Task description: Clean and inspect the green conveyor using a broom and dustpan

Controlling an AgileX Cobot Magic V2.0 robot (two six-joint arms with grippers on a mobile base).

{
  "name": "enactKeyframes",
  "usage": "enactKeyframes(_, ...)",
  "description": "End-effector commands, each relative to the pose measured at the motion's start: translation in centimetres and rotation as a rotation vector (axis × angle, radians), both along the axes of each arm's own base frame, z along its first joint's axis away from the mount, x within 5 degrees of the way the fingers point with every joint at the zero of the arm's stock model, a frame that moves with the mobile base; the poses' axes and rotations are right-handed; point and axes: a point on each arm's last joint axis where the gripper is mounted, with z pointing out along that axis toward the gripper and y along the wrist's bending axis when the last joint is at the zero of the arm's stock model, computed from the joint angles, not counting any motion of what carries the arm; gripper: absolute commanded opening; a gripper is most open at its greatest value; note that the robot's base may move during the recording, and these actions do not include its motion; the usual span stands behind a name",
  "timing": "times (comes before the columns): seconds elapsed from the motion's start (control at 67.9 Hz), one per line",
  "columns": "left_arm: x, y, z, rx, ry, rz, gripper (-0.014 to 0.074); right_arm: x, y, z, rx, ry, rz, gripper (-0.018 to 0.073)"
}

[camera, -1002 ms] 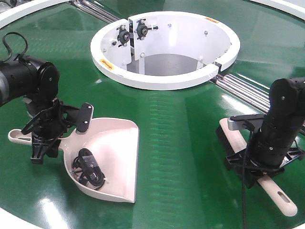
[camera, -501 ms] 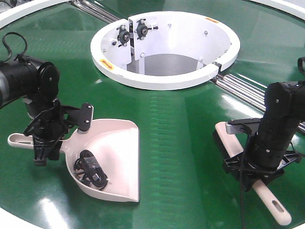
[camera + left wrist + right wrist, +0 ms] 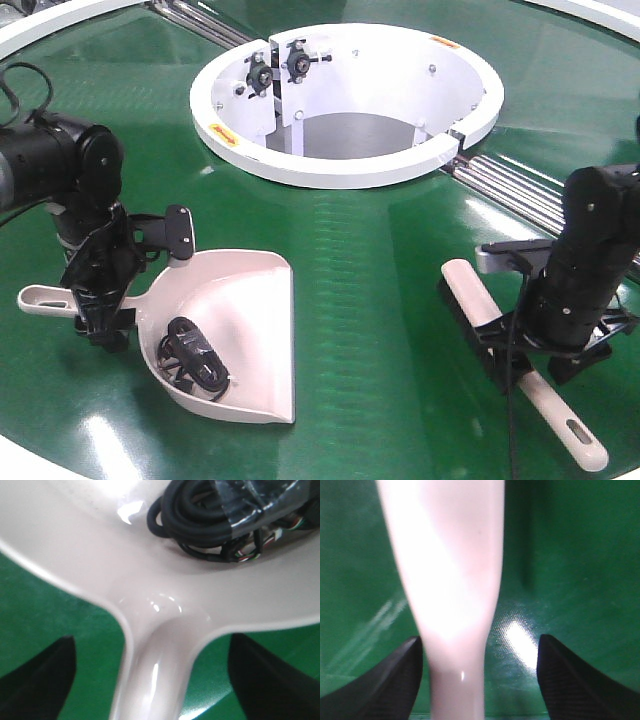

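My left pincer [image 3: 103, 318] stands spread astride the handle of the dustpan [image 3: 245, 330] at the left of the front view. In its wrist view the two dark fingers sit low in the frame, one on each side, both clear of the handle. The dustpan lies flat on the conveyor [image 3: 380, 260], mouth towards the lower middle of the frame, with a cable coil [image 3: 192, 362] resting inside near its rear wall.

My right pincer [image 3: 545, 350] is spread too, straddling the handle of the broom [image 3: 480, 305] at the lower right. One finger is just beside the handle and the other is apart from it. The broom lies on the belt, its head towards the middle and its handle running to the lower right corner.

The only loose item I can see is in the pan, and the belt below the ring [image 3: 345, 170] looks bare, so I judge the sweeping done and the tools either just set down or about to be taken up. To carry the coil away, my left pincer would have to press shut on the handle and lift the pan level or tipped back, or the coil may slide out of the mouth
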Motion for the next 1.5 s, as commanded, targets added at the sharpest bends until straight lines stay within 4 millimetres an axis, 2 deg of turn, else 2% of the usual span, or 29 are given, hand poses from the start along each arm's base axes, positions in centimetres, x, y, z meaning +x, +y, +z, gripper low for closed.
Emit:
enactKeyframes(0.0,-1.0,-0.2,3.9,-0.053,-0.081,0.021,0.0632,-0.4,-0.2,3.4,0.02,-0.125,0.0,0.0477)
enactKeyframes(0.177,-2.5,-0.5,7.0,-0.147,-0.144,0.048,0.062,-1.8,-0.4,6.6,0.037,-0.246,0.0,0.0477)
enactKeyframes(0.354,-5.0,-0.1,11.5,-0.237,-0.262,0.13,0.0573,-3.4,-0.7,10.4,0.066,-0.452,-0.005,0.0477)
enactKeyframes(0.501,-7.6,0.6,15.5,-0.297,-0.414,0.135,0.0533,-5.7,-1.0,14.2,0.096,-0.661,-0.005,0.0477)
enactKeyframes(0.648,-10.2,1.0,19.4,-0.468,-0.577,0.266,0.0494,-9.3,-1.6,18.0,0.116,-0.862,0.02,0.0477)
enactKeyframes(0.766,-12.4,1.6,22.4,-0.607,-0.735,0.363,0.0475,-13.4,-2.2,20.8,0.133,-1.026,0.021,0.0477)
enactKeyframes(0.855,-14.3,2.1,24.2,-0.724,-0.834,0.437,0.0465,-16.5,-2.7,22.3,0.147,-1.132,0.019,0.0477)
enactKeyframes(0.943,-16.7,2.8,24.9,-0.828,-0.919,0.479,0.0465,-19.3,-3.1,22.9,0.156,-1.238,0.02,0.0477)
enactKeyframes(0.987,-17.9,3.1,24.8,-0.868,-0.966,0.478,0.0465,-21.1,-3.4,22.7,0.153,-1.309,0.025,0.0477)
enactKeyframes(1.076,-20.1,3.9,23.7,-0.926,-1.065,0.475,0.0465,-23.3,-3.9,21.3,0.121,-1.411,0.048,0.0477)
enactKeyframes(1.179,-23.4,5.1,21.3,-1.017,-1.188,0.479,0.0465,-25.1,-4.2,17.7,0.13,-1.49,0.049,0.0477)
enactKeyframes(1.282,-25.7,5.9,16.7,-1.09,-1.235,0.51,0.0465,-26.1,-4.2,13.8,0.174,-1.606,0.028,0.0477)
enactKeyframes(1.37,-26.2,6.2,11.4,-1.066,-1.217,0.541,0.0465,-26.4,-4.3,10.6,0.174,-1.699,0.02,0.0477)
enactKeyframes(1.429,-26.5,6.5,8.7,-1.091,-1.247,0.569,0.0465,-26.1,-4.4,8.7,0.171,-1.747,0.017,0.0477)
enactKeyframes(1.488,-26.6,6.9,6.6,-1.142,-1.305,0.613,0.0465,-25.9,-4.4,7.6,0.178,-1.811,0.008,0.0477)
